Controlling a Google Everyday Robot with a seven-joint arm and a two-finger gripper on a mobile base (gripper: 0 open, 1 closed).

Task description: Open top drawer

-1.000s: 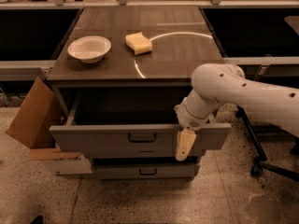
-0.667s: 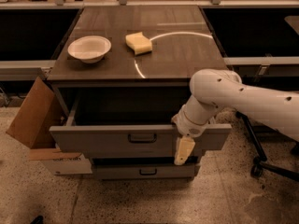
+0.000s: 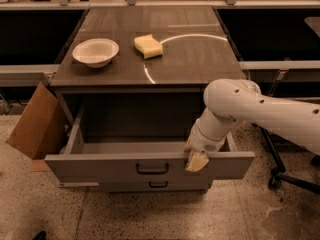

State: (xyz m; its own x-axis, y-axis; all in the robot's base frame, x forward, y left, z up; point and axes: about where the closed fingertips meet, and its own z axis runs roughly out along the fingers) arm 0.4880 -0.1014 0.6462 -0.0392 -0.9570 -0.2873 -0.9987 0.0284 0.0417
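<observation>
Most of the way out from under the front edge of the dark wood-grain bench [image 3: 200,54]: the wide grey top drawer [image 3: 100,168], smooth flat panel, small dark bar handle [image 3: 152,168] at centre. Beige gripper [image 3: 196,161] of the glossy white arm [image 3: 270,109] draped over that panel's thin rim, right of the handle; parted or clamped, cannot tell. Could slip off so slick an edge under a slanted pull. Might overrun the slides and sag forward, or scrape the tan cardboard box [image 3: 37,124] by the left front corner.
</observation>
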